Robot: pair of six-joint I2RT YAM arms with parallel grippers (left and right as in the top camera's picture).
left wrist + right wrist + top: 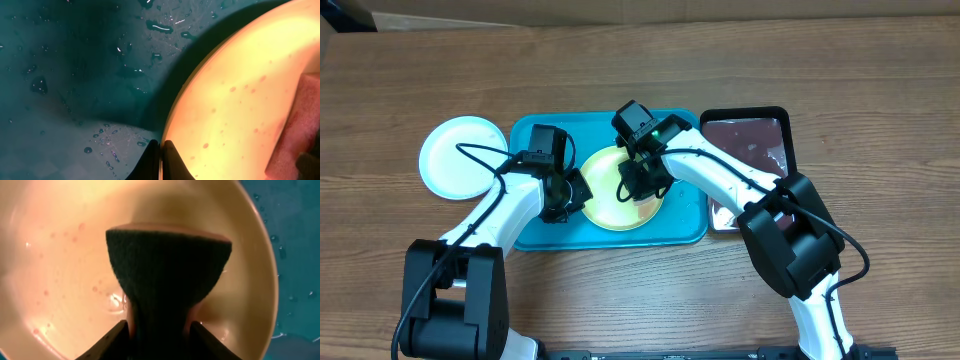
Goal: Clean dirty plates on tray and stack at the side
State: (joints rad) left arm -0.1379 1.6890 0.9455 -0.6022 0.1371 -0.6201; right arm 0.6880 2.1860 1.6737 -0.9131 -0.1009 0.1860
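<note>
A yellow-green plate (605, 208) lies in the turquoise tray (535, 135). My left gripper (582, 190) is shut on the plate's left rim; the left wrist view has the fingertips (160, 150) pinching that edge. Small reddish specks dot the wet plate (240, 100). My right gripper (642, 185) hangs over the plate's middle, shut on a sponge (167, 270) with its dark green scouring face toward the camera. The sponge rests against the plate (60, 255). A white plate (460, 158) sits on the table left of the tray.
A narrow black tray (745, 140) holding dark reddish liquid stands right of the turquoise tray. Water drops lie on the tray floor (75, 75). The sponge's pink side (297, 135) shows at the right edge of the left wrist view.
</note>
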